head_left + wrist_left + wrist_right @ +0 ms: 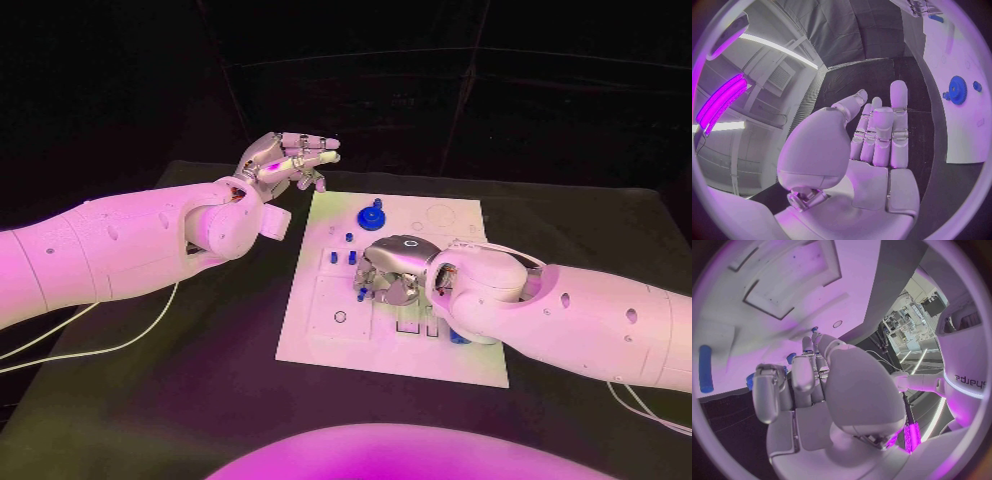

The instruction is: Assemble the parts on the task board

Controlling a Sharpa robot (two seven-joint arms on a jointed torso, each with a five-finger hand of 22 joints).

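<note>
A: Item one, largest: black table (173, 400); on it the task board (433, 350), a white plate lying flat in the middle

B: Writing on the board?

A: None legible; the only readable word anywhere is on the robot's own body, so it is not listed

B: Next in size?

A: Left hand (289, 157), held off the board's far left corner, above the table; fingers partly bent and side by side, holding nothing; the left wrist view confirms the empty palm (873, 150)

B: And the other?

A: Right hand (392, 268), lowered over the board's middle; fingers curled down; whether they pinch a part I cannot tell

B: Parts?

A: Blue gear (372, 214) near the board's far edge, plainer from the left wrist (957, 90); small blue pegs (351, 257) beside the right hand; a blue cylinder (705, 368) lying on the board, seen from the right wrist
</note>
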